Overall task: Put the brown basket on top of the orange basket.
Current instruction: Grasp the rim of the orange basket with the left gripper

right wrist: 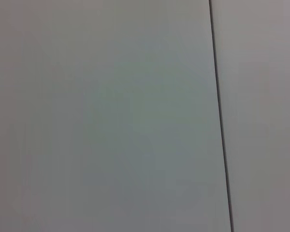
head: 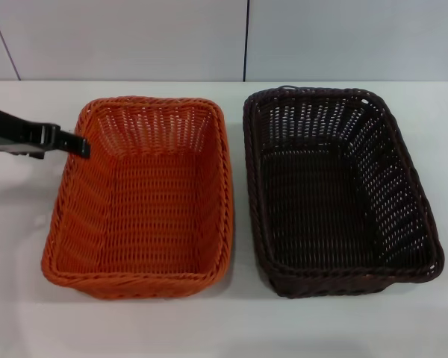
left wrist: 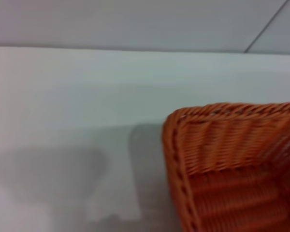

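Head view: two woven baskets are seen side by side on a white table (head: 231,328), with the orange basket (head: 142,198) taken as the landmark. The brown basket (head: 336,190) is set just beside the orange basket on its right, apart from it and upright, both open sides facing up. The left gripper (head: 81,143) is held at the orange basket's far left corner, its dark tip reaching over the braided rim there; whether its fingers are spread or pressed together cannot be told. The brown basket lies well away from that gripper, across the full width of the orange basket. A pale wall (head: 134,37) with a dark seam is seen behind the orange basket.

Left wrist view: one corner of the orange basket (left wrist: 232,164) is shown on the table (left wrist: 63,96), its rim and sloping weave close to the camera.

Right wrist view: only a plain wall panel (right wrist: 101,116) with a dark seam is shown; the right gripper is not in view.
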You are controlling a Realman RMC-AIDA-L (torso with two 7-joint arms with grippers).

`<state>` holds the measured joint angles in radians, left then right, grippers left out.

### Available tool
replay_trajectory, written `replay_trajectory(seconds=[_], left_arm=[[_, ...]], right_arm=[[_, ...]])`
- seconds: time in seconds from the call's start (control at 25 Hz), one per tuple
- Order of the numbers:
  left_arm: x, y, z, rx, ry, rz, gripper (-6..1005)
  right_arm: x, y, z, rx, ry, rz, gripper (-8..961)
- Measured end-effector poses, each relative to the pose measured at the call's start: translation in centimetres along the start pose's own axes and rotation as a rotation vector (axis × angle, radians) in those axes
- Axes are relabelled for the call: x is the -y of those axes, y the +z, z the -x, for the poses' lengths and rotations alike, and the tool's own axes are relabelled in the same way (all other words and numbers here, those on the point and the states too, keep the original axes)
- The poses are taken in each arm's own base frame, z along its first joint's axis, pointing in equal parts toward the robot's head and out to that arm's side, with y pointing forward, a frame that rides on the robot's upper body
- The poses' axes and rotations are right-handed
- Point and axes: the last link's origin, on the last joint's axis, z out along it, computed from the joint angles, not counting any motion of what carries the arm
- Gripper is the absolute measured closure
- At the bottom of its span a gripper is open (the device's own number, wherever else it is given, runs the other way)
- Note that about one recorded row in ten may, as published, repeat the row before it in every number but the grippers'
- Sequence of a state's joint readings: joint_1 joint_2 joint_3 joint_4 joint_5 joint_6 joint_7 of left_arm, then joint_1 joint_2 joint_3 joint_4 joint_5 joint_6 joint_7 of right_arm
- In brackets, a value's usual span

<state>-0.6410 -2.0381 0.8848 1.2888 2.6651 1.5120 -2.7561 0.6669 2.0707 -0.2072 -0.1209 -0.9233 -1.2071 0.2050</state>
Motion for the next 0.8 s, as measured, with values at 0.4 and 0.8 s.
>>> replay_trajectory(seconds=[0.4,0.8], left_arm=[[0.7,0.9,0.6,0.029,0.006,-0.046,168],[0.1,2.8,1.9,0.104,0.041,-0.034,183]], right_arm=[[-0.1,0.0,0.0,0.000,0.002,0.002,400],[-0.3,0.2,0.1,0.004,0.003,0.005,399]])
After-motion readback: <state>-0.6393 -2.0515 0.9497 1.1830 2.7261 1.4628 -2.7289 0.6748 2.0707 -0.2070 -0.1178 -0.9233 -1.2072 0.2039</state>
